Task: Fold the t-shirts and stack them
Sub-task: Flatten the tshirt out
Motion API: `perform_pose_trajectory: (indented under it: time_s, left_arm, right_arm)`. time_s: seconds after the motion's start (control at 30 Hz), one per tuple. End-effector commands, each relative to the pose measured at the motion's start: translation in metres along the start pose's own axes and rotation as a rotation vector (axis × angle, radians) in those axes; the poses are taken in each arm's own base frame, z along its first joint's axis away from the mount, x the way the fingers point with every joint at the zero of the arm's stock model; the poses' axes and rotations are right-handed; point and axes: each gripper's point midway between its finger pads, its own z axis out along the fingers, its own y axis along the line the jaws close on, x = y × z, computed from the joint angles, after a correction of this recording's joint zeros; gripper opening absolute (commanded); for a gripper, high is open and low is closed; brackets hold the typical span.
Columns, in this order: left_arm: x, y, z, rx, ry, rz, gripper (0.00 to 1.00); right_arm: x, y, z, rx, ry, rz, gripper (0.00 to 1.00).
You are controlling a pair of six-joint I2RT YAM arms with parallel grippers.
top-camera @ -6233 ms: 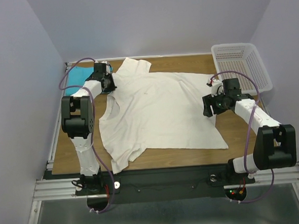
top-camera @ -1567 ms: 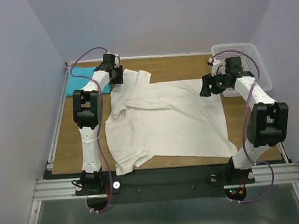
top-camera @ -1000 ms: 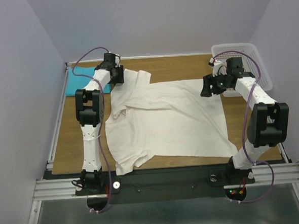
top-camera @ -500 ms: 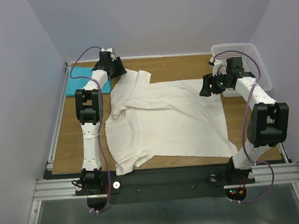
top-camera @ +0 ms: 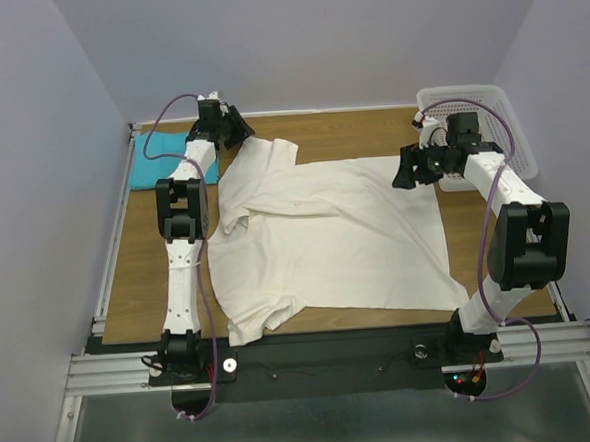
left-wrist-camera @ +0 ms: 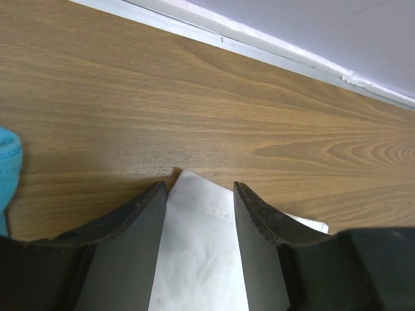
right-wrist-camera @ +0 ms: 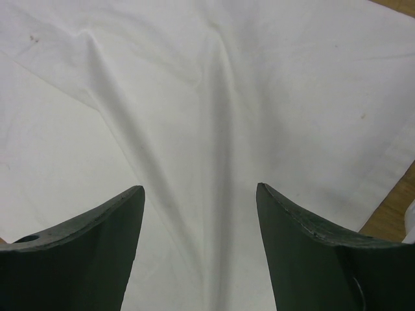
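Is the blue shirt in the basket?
No: the blue shirt lies at the far left corner, while the basket sits at the far right.

A large t-shirt point(top-camera: 326, 234) lies spread across the centre of the worktop point(top-camera: 147, 260), a second t-shirt point(top-camera: 153, 158) at upper left, a basket point(top-camera: 457, 91) at upper right; left hand point(top-camera: 237, 124) at its upper-left corner, right hand point(top-camera: 405, 179) over its upper-right.

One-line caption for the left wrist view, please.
Open left claw frames a corner of the cream t-shirt on the wooden table, with the turquoise t-shirt at the left edge.
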Motion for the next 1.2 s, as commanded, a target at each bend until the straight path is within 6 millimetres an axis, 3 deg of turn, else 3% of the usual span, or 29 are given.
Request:
perform_pose_trajectory:
  time_s: [0.0, 0.33, 0.53, 0.67, 0.97, 1.1, 1.17]
  left_arm:
    - [-0.007, -0.008, -0.002, 0.016, -0.002, 0.017, 0.56]
    - [0.015, 0.016, -0.01, -0.121, 0.078, 0.104, 0.5]
    - [0.031, 0.014, -0.008, -0.121, 0.125, 0.139, 0.48]
    - [0.033, 0.002, -0.006, -0.098, 0.131, 0.172, 0.44]
    - [0.032, -0.008, -0.009, -0.067, 0.137, 0.216, 0.29]
    - [0.022, -0.016, -0.013, -0.049, 0.112, 0.237, 0.17]
    - [0.013, -0.023, -0.016, -0.032, 0.089, 0.25, 0.06]
  right_arm:
    - [-0.017, -0.004, 0.0, -0.007, -0.058, -0.013, 0.75]
    - [-0.018, -0.004, 0.0, -0.015, -0.067, 0.0, 0.75]
    - [-0.018, -0.007, 0.0, -0.009, -0.068, 0.009, 0.75]
    - [-0.019, -0.008, -0.002, -0.007, -0.072, 0.012, 0.75]
    - [-0.017, -0.01, -0.002, -0.007, -0.069, 0.019, 0.75]
    - [-0.016, -0.012, -0.002, -0.003, -0.068, 0.021, 0.75]
    - [-0.016, -0.013, -0.002, -0.003, -0.067, 0.02, 0.75]
